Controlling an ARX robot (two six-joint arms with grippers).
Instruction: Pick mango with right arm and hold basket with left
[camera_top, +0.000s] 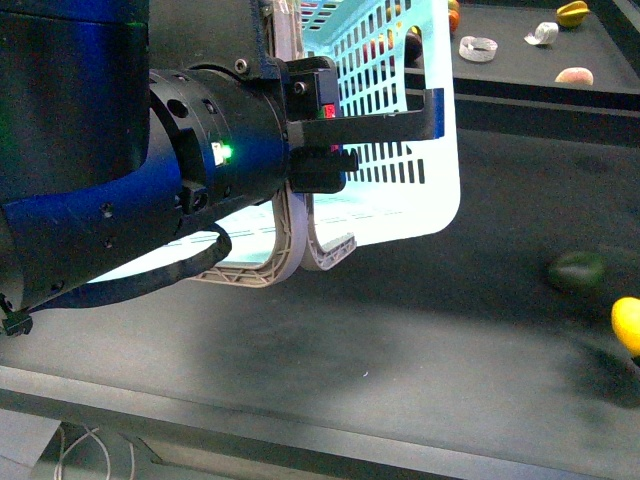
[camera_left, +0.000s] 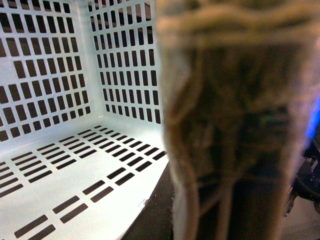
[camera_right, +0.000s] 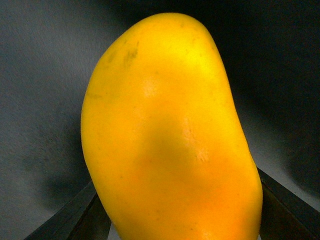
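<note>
Closure of the left gripper (camera_top: 370, 140) was narrow. We saw its black jaws clamped across the two grey-brown handles (camera_top: 285, 255) of the basket (camera_top: 420, 190), with one long finger lying along the slotted side wall. The basket sat tilted rather than level. In the left wrist view, one blurred handle (camera_left: 225, 125) filled the near field, with the basket's slotted walls (camera_left: 60, 75) beside it.

For the right gripper (camera_right: 180, 222), we saw only dark fingers (camera_right: 80, 215) at either side of the mango (camera_right: 170, 135), which filled that view. We could not tell whether the pads pressed on it.

In the front view the mango (camera_top: 628, 322) lay on the dark table (camera_top: 350, 330), cut by the right edge of the frame and near a dark green fruit (camera_top: 578, 270). Both lay well apart from the basket. Bare table separated the basket's lower corner from the two fruits.
</note>
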